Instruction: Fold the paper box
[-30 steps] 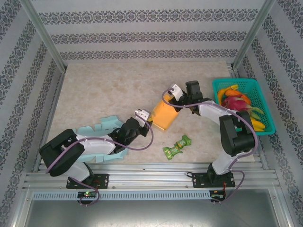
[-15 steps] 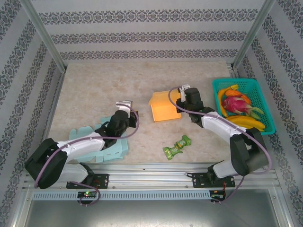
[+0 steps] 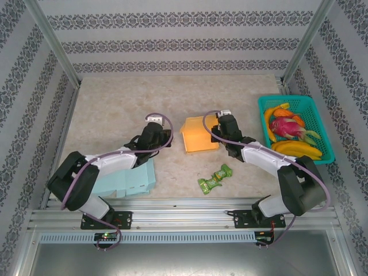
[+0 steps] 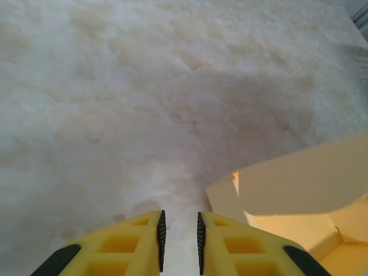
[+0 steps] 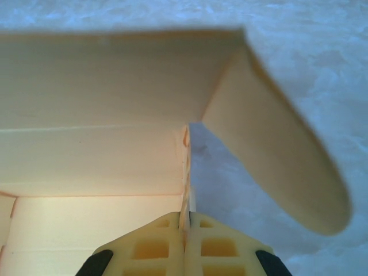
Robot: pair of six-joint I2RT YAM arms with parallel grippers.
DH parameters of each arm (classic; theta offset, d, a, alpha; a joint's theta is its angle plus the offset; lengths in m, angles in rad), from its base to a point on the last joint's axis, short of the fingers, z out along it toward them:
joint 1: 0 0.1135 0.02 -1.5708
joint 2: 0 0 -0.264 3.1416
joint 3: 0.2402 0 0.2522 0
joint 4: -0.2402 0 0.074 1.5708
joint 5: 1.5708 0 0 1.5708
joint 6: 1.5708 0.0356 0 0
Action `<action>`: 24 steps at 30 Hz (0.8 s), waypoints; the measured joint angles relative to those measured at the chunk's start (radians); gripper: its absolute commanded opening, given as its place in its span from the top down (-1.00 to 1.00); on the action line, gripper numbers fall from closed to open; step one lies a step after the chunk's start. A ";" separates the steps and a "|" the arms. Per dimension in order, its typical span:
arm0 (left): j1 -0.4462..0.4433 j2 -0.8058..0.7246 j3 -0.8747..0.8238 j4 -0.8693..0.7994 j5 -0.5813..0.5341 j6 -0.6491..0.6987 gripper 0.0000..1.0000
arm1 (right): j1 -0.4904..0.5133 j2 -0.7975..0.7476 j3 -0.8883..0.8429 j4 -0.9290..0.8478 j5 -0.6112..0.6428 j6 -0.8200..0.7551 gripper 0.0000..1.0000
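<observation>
Paper box is showing orange; flat sheet near left looking pale teal; basket right teal; wrapper green; tbl beige-marbled; walls wearing grey floral stripes.

Patterned walls, beige marbled table

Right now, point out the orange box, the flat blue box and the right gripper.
orange box (image 3: 198, 137), top external view, middle of its upper face.
flat blue box (image 3: 135, 181), top external view, bare sheet near its right edge.
right gripper (image 5: 187, 218), right wrist view, midway between fingertips pinching the box wall.
</observation>
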 measured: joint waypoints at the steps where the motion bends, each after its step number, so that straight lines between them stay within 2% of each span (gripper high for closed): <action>1: -0.001 0.016 0.007 0.000 0.011 -0.006 0.53 | 0.004 -0.002 -0.008 0.003 0.005 0.005 1.00; 11: -0.058 0.082 0.053 0.002 0.026 -0.031 0.53 | 0.032 -0.050 -0.081 0.056 0.055 0.034 1.00; 18: -0.057 0.062 0.059 -0.023 -0.035 -0.019 0.53 | 0.043 -0.054 -0.098 0.062 0.070 0.035 1.00; 24: -0.050 0.052 0.092 -0.061 -0.021 -0.020 0.53 | 0.057 -0.059 -0.111 0.084 0.089 0.046 1.00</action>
